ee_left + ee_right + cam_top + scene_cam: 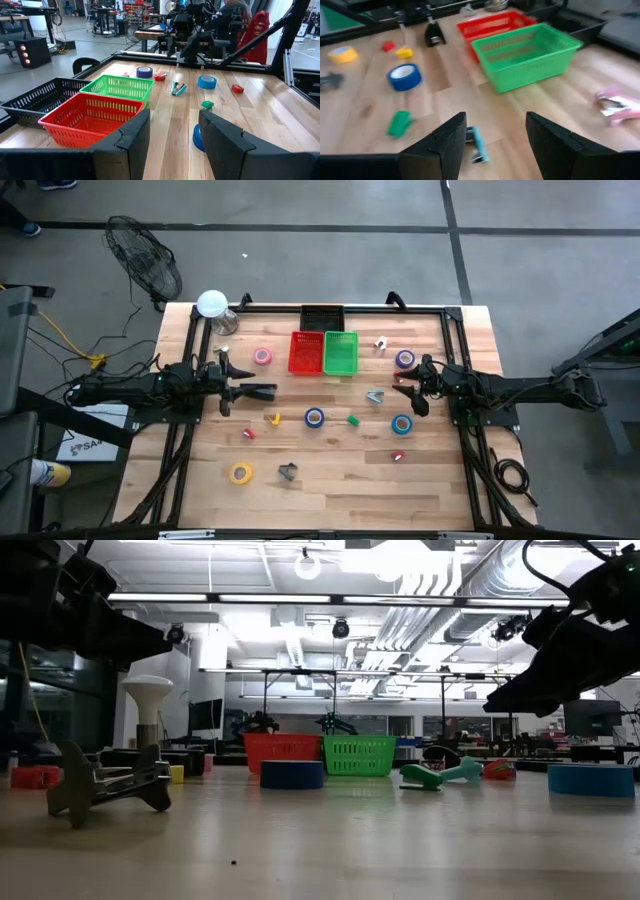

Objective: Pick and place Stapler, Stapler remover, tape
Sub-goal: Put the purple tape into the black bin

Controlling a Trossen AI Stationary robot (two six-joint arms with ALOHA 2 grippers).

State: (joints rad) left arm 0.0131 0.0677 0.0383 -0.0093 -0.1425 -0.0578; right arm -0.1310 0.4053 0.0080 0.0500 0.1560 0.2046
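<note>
Both grippers hang open above the table, holding nothing. My left gripper (265,391) (172,135) is left of centre. It points toward the right edge, over the black stapler. My right gripper (405,390) (495,135) is right of centre, just right of the teal staple remover (375,396) (477,145), which lies flat below its fingers. Tape rolls lie flat on the table: pink (262,356), purple (404,359), blue (314,417), a second blue (401,424) and yellow (240,473).
A red basket (305,352), a green basket (340,352) and a black basket (322,317) stand at the far middle. A grey metal claw (288,471) (100,785) lies near the near edge. Small red, yellow and green pieces are scattered mid-table. A white lamp (212,304) stands at the far left corner.
</note>
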